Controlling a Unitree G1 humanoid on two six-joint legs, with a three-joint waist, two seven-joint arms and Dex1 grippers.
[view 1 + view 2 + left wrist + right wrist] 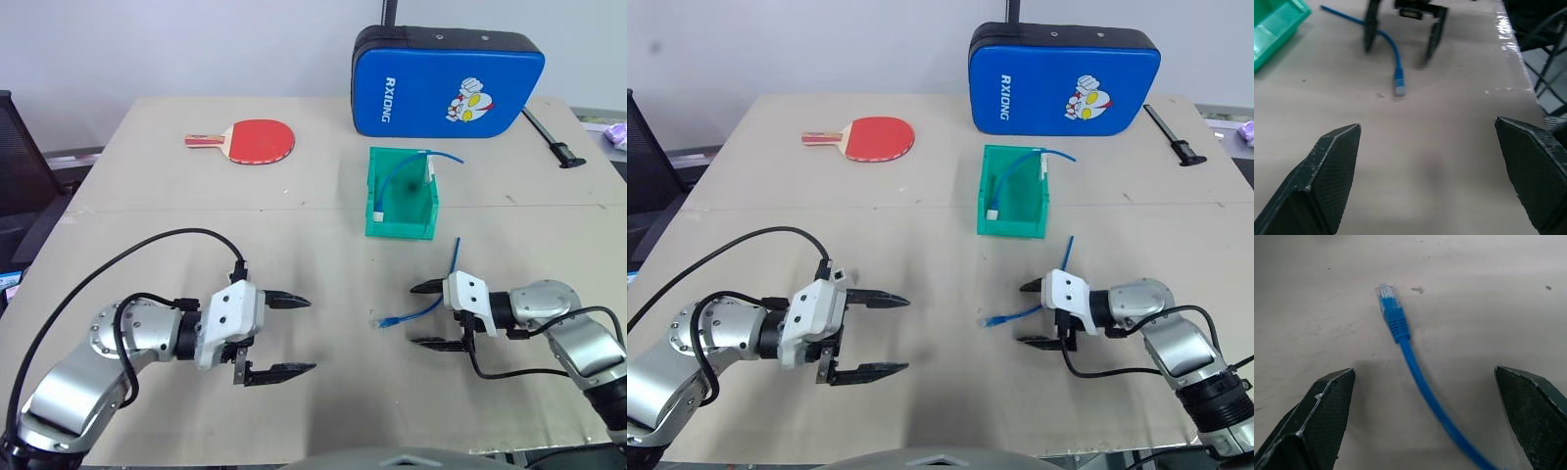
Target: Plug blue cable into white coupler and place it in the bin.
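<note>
1. table [294, 196]: wide and flat, holding the bin [401, 227], a red paddle [257, 140] and a blue padded case [446, 83] at the far side. none of these crowd the work area.
2. bin: green, open-topped, well apart from both grippers. a second blue wire and a small white piece already sit inside; risk of taking that wire for the target.
3. left gripper [282, 335]: fingers spread wide, empty, apart from the cable. coupler not identified on the table; risk of no socket to mate with.
4. right gripper [1425, 416]: fingers spread wide, nothing pinched.
5. blue cable [1415, 367]: lies on the table between the right fingers, touching neither, plug end pointing beyond the tips. risk: closing here could roll or skew the thin wire, misaligning the plug.
</note>
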